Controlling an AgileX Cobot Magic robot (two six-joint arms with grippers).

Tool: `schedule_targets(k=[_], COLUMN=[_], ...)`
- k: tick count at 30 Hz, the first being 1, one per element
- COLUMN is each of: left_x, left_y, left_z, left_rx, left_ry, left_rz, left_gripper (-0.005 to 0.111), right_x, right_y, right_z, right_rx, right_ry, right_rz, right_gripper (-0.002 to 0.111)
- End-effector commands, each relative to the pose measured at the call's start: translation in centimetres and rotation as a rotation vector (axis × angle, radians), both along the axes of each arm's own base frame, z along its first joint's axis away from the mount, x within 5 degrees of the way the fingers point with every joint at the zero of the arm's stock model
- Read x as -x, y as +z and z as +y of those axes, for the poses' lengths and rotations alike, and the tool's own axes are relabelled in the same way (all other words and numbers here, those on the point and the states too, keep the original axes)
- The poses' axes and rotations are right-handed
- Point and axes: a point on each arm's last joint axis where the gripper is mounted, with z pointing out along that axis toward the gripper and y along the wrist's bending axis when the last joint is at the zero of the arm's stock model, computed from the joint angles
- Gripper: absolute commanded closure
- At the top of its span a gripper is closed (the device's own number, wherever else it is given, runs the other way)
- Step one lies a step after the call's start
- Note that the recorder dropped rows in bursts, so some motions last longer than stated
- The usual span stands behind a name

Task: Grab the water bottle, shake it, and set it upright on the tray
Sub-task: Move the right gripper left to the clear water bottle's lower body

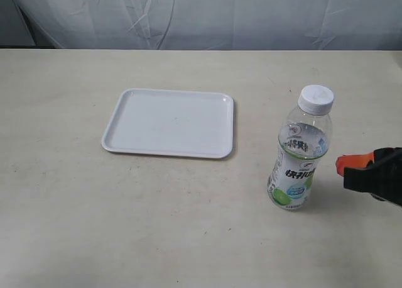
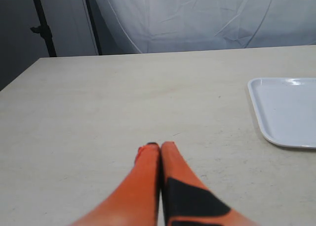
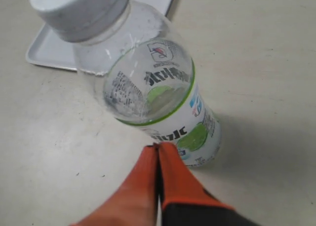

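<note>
One step due: the pick-up, judged not yet begun.
Left fingers (image 2: 147, 162): pressed together, nothing held, well above the desk (image 1: 75, 225), far from the work.
Tray (image 1: 169, 154): flat on the desk, nothing on it.
Bottle (image 1: 300, 156): upright on the desk, capped, right of the tray and apart from it.
Right fingers (image 3: 145, 171): closed, empty, tips just short of the bottle's lower label.
Method: the right fingers should be opened wider than the body, then brought level around the waist, where a grip is likely held best through shaking.
Risk: the bottle could be tipped if it is approached with closed tips.
</note>
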Motion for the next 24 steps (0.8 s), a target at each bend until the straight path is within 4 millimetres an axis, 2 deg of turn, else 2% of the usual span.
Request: schedule_targets(k=[1, 3, 5, 8, 10, 12, 18, 24], left_x=[0.0, 0.0, 0.0, 0.0, 0.0, 0.0, 0.0, 0.0], left_y=[0.1, 0.1, 0.1, 0.1, 0.1, 0.1, 0.1, 0.1], left_z=[0.0, 0.0, 0.0, 0.0, 0.0, 0.0, 0.0, 0.0], left_rx=[0.017, 0.017, 0.017, 0.017, 0.017, 0.017, 0.015, 0.015], left_ry=[0.001, 0.001, 0.001, 0.001, 0.001, 0.001, 0.001, 0.001], left_rz=[-0.017, -0.017, -0.017, -0.017, -0.017, -0.017, -0.017, -0.017], left_gripper=[0.107, 0.107, 0.107, 0.107, 0.107, 0.107, 0.107, 0.107], right_x=[0.0, 0.0, -0.2, -0.8, -1.3, -1.8, -3.2, -4.4], right_y=[-0.1, -0.2, -0.5, -1.3, -2.0, -2.7, -4.1, -4.5], right_z=[0.1, 0.0, 0.1, 0.1, 0.1, 0.2, 0.6, 1.0], right_rx=[-0.022, -0.013, -0.010, 0.000, 0.016, 0.018, 0.016, 0.009], right_ry=[-0.011, -0.010, -0.010, -0.020, -0.036, -0.050, -0.037, 0.016], right_rz=[0.017, 0.016, 0.035, 0.089, 0.124, 0.162, 0.186, 0.081], right_gripper=[0.109, 0.108, 0.098, 0.061, 0.029, 0.006, 0.007, 0.009])
